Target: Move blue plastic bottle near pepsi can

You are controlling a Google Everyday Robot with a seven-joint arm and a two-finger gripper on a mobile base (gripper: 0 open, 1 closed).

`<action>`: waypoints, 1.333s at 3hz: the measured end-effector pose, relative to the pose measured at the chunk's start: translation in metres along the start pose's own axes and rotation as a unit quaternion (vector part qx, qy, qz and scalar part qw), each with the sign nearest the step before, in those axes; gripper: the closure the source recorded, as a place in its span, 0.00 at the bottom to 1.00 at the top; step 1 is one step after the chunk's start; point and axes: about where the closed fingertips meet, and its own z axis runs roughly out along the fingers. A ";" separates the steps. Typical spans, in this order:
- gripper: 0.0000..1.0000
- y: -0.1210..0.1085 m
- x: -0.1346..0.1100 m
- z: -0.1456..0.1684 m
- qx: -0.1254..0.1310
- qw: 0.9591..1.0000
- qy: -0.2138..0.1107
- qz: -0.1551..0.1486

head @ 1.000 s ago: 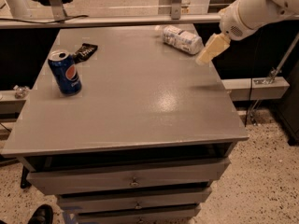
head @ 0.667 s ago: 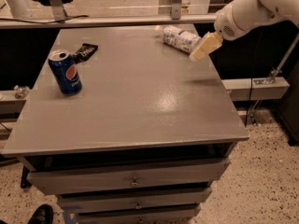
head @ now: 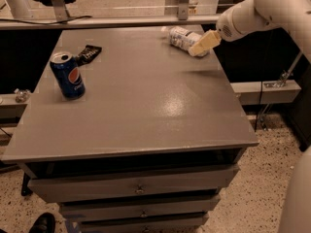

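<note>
The blue plastic bottle (head: 181, 37) lies on its side at the far right of the grey table top (head: 141, 101), its cap end pointing left. My gripper (head: 203, 43) hangs from the white arm coming in from the upper right. Its pale fingertips are just over the bottle's right end. The pepsi can (head: 67, 75) stands upright near the table's left edge, far from the bottle.
A small flat black wrapper (head: 89, 53) lies just behind the can. The table is a drawer cabinet with several drawers (head: 138, 188) below. A metal rail (head: 112, 21) runs along the far edge. A white ledge (head: 265, 89) sits to the right.
My gripper has moved left and toward the far edge, from beside the bottle's right side to right over its right end. The bottle and can have not moved.
</note>
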 end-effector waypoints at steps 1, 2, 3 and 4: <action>0.00 -0.001 0.000 0.030 -0.011 0.999 -0.007 0.033; 0.00 0.000 0.001 0.055 -0.023 0.998 -0.013 0.062; 0.18 0.003 0.003 0.074 -0.032 0.996 -0.021 0.083; 0.41 0.004 0.009 0.082 -0.036 0.994 -0.022 0.097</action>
